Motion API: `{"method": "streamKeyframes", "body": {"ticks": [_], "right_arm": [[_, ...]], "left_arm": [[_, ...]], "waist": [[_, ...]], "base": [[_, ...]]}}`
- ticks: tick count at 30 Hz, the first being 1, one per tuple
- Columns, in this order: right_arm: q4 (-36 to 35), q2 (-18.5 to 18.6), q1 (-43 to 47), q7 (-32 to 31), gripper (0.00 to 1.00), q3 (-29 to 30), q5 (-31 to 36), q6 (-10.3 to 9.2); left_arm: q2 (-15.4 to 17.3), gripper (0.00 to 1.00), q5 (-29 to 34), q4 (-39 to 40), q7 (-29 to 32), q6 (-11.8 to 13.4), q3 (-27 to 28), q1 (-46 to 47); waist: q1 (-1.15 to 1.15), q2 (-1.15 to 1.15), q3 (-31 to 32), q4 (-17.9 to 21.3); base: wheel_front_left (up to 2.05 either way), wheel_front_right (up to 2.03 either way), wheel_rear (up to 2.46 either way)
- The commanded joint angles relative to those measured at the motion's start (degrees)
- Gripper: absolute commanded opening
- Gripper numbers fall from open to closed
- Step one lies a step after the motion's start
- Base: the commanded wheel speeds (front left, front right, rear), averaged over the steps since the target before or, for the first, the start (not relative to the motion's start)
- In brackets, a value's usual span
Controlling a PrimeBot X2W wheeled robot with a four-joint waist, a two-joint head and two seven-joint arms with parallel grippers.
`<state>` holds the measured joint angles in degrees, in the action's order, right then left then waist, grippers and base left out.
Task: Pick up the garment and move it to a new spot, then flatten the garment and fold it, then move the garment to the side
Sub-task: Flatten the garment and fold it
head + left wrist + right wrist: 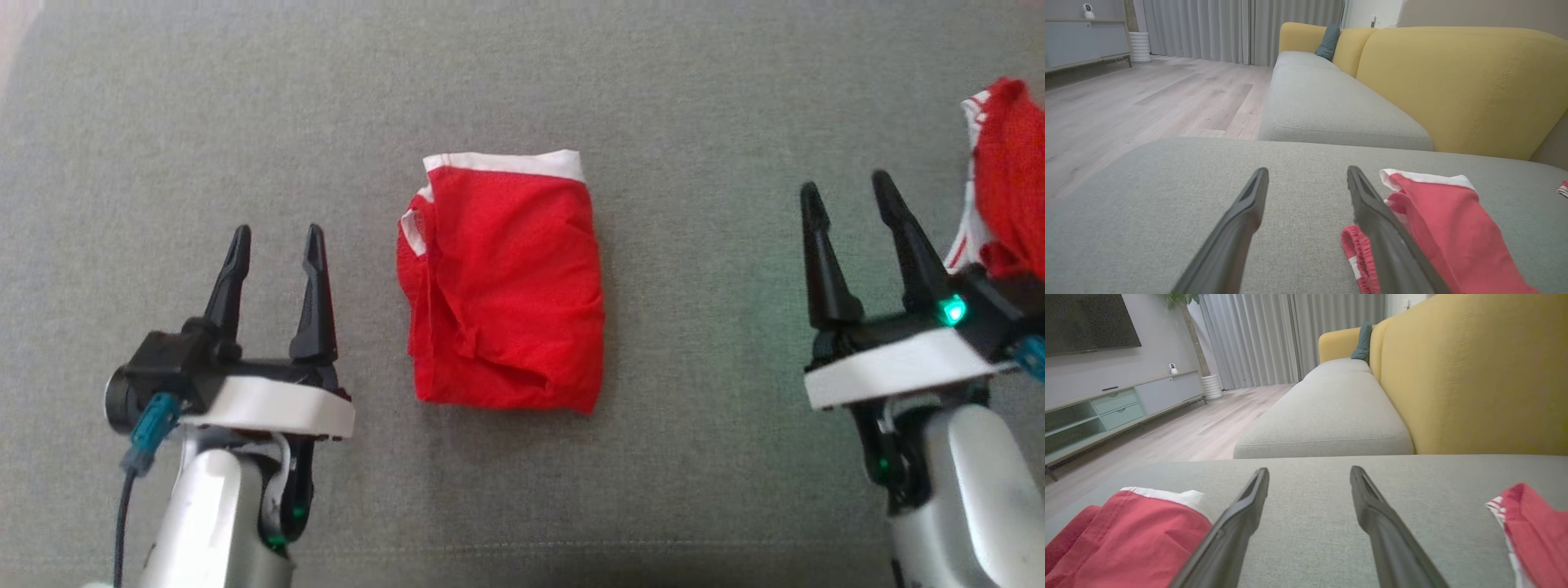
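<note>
While both arms sit low in the head view, we see the folded red garment [506, 286] lying at the middle of the frame on the grey seat cushion [694, 106]. It forms a rough rectangle with a white band along its upper edge, a white-trimmed fold sticking out at its upper left corner, and creases running down its left half.

At the lower left, the left end effector [277, 237] points up the frame with its two dark fingers spread wide and nothing between them; it is near the garment's left side but apart from it. At the right, the right end effector [845, 186] is likewise spread wide and holds nothing. It stands well apart from the folded garment.

Just beyond the right end effector, at the right edge of the frame, a second red garment [1008, 180] with white striped trim lies bunched up. We cannot tell whether it touches the wrist housing below it.

From the left wrist, the folded garment sits at the lower right, partly behind the right-hand finger. Further up that frame are a yellow backrest [1453, 81], a teal pillow [1327, 41], a wooden floor [1147, 102] and grey curtains [1208, 28]. The right wrist view adds a television [1086, 322] at the upper left, above a low cabinet [1106, 412].
</note>
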<state>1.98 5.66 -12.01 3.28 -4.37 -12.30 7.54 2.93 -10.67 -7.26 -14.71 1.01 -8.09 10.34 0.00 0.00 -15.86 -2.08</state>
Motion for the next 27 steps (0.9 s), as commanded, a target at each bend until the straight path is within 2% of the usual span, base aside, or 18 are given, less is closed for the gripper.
{"method": "streamKeyframes", "body": {"ticks": [1,14,27], "right_arm": [[-2.8,-0.5,-0.1,-0.4,1.0,-0.8,0.5,-0.05],[-6.5,-1.3,8.6,-3.6,1.0,1.4,0.9,-0.05],[-7.6,-2.1,11.6,-4.7,1.0,1.9,0.7,-0.05]], "left_arm": [[1.3,1.0,0.5,2.1,-0.3,0.1,2.5,0.3],[2.6,1.0,1.0,1.8,-0.2,0.5,2.7,-4.4],[3.2,1.0,0.8,2.7,0.8,1.4,2.3,-6.7]], "waist": [[0.0,0.0,0.7,0.4],[0.0,0.0,6.2,0.9],[0.0,0.0,8.4,1.0]], "base": [[0.0,0.0,0.0],[0.0,0.0,0.0],[0.0,0.0,0.0]]}}
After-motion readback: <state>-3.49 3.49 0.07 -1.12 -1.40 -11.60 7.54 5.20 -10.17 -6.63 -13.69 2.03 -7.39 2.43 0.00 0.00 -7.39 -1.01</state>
